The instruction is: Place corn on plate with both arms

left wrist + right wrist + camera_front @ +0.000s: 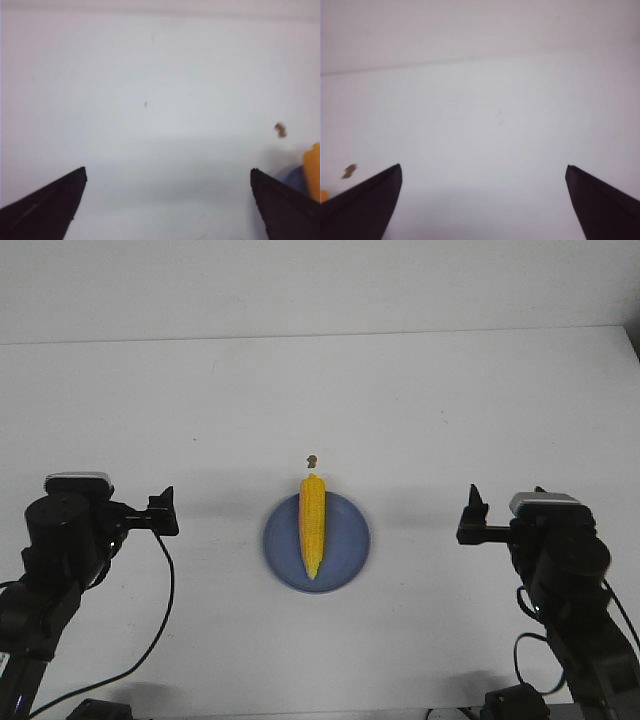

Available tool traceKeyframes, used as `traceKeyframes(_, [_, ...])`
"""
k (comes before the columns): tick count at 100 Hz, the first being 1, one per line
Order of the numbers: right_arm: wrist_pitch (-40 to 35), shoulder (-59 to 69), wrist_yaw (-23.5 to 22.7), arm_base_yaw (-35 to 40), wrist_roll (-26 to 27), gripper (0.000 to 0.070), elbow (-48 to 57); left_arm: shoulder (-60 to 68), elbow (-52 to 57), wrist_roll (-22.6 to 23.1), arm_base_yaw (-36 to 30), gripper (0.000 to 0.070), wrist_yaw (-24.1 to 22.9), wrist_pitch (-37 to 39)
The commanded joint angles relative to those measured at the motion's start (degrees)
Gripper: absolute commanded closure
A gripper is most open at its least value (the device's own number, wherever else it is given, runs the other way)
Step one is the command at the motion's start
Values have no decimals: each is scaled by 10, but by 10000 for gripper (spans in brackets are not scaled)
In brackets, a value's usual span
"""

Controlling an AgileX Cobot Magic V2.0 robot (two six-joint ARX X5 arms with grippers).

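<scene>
The yellow corn [313, 524] lies lengthwise across the blue-lavender plate [345, 552] at the table's middle, its pointed end toward me and its blunt end just over the far rim. My left gripper [163, 508] hangs open to the left of the plate, well apart from it. My right gripper [474, 517] hangs open to the right, also apart. In the left wrist view the gripper [168, 172] spans bare table, with a sliver of corn [313, 170] and plate [295, 179] at the edge. The right wrist view shows open fingers [370, 200] and an orange speck of corn [323, 196].
A small brown crumb [312, 458] lies on the white table just beyond the corn's blunt end, also seen as a crumb [280, 130] and a crumb [349, 171] in the wrist views. The table's far edge [320, 335] meets a white wall.
</scene>
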Motion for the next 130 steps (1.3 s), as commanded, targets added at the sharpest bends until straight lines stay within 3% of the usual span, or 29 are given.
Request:
traceKeyframes(1, [-10,-23,0,-7,-51,0,2,-20,-12,-2,0,0,-3,6])
traceKeyframes(15, [-18,-94,-5,-13,-68,0,-31,-85,-73,-2,0,0,-3,37])
traceKeyframes(41, [-8,-206,-74,-12,-74,0,-133,-213,-211,-2,0,0,-3,99])
traceKeyframes(59, [36,-253,-113,-12,-69,0,-196,-268,-245,-5,0,0,-3,113])
traceKeyframes(69, [49,-259,-101,-12,-69,0,-196,-272,-245,2,0,0,-3,116])
traceKeyframes(87, [49,-259,-39,-12,-68,0,-196,-272,-245,1,0,0,-3,116])
traceKeyframes(98, [55,-259,-26,-12,-68,63,-196,-275,-245,1,0,0,-3,116])
traceKeyframes(105, [58,-259,-27,-12,-67,224,-196,-275,-245,1,0,150,-3,115])
traceKeyframes(115, [57,-259,-27,-12,-68,572,-196,-275,-245,1,0,514,-3,114])
traceKeyframes(120, [57,-259,-27,-12,-68,698,-196,-275,-245,1,0,690,-3,114])
traceKeyframes(130, [57,-259,-27,-12,-68,700,-196,-275,-245,1,0,691,-3,115])
